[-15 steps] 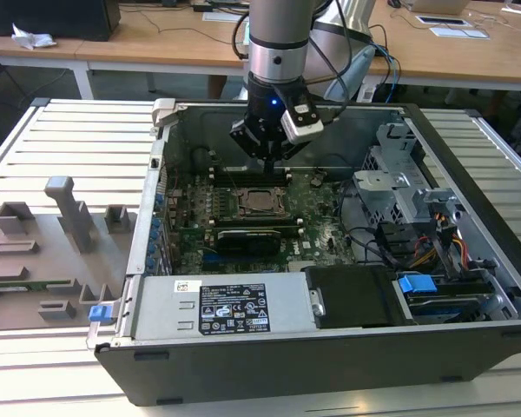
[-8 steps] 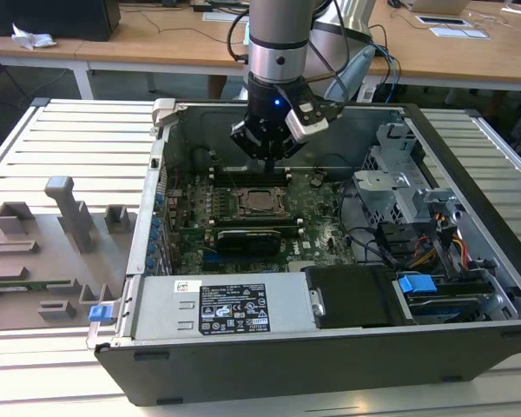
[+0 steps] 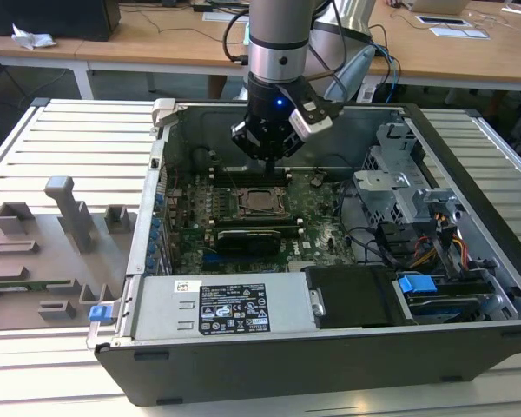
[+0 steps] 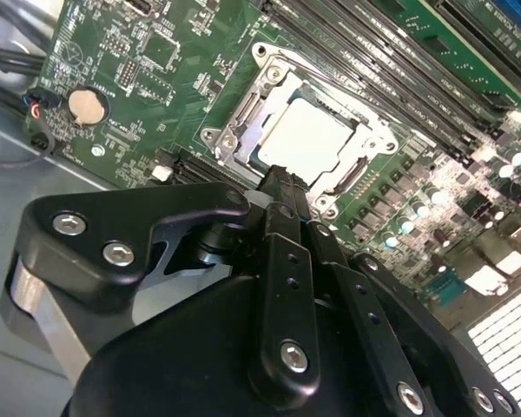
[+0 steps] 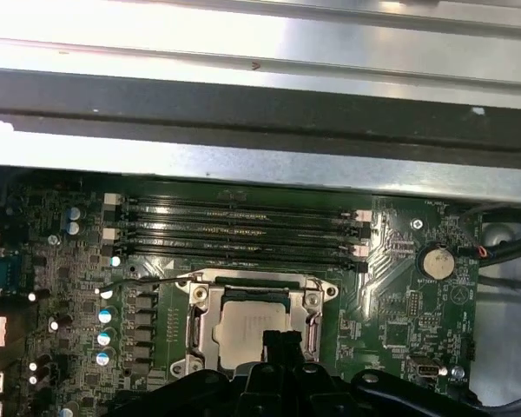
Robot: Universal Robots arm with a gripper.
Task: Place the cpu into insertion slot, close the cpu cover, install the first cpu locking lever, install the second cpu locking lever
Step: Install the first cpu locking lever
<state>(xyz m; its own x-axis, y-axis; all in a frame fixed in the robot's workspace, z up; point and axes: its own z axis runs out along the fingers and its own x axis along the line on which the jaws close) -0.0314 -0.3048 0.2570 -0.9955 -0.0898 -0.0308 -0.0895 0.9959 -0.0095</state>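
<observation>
The claw (image 3: 267, 159) hangs from the arm inside the open computer case (image 3: 269, 360), directly above the far edge of the insertion slot (image 5: 252, 293). In both wrist views its two black fingers (image 4: 286, 252) come together at the tips, so the claw (image 4: 282, 180) is narrow and closed on itself, and it sits a little above the slot, not touching it.

The cpu (image 4: 311, 139) lies flat inside the insertion slot, with its pale metal top facing up. The cpu cover (image 4: 234, 130) is down around it, so the chip shows through the square window of the frame. In the first wrist view the tips of the claw (image 5: 282, 340) overlap one edge of the cpu (image 5: 243, 330), and the cpu cover (image 5: 315, 314) frames it on both sides. A thin locking lever (image 5: 143, 281) reaches out sideways from one corner of the slot. It is not possible to tell if it is hooked down.

Beside the slot run the long black memory slots (image 5: 234, 228), parallel to its edge. A round coin battery (image 5: 434, 261) sits on the green board, well apart from the slot.

In the exterior view the cpu (image 3: 260, 202) is in the middle of the board. The grey power supply (image 3: 226, 308) lies nearer to the camera than the slot. The case stands on a slatted desk (image 3: 69, 130), and grey plastic holders (image 3: 65, 213) rest on it, far from the slot on the exterior view's left.
</observation>
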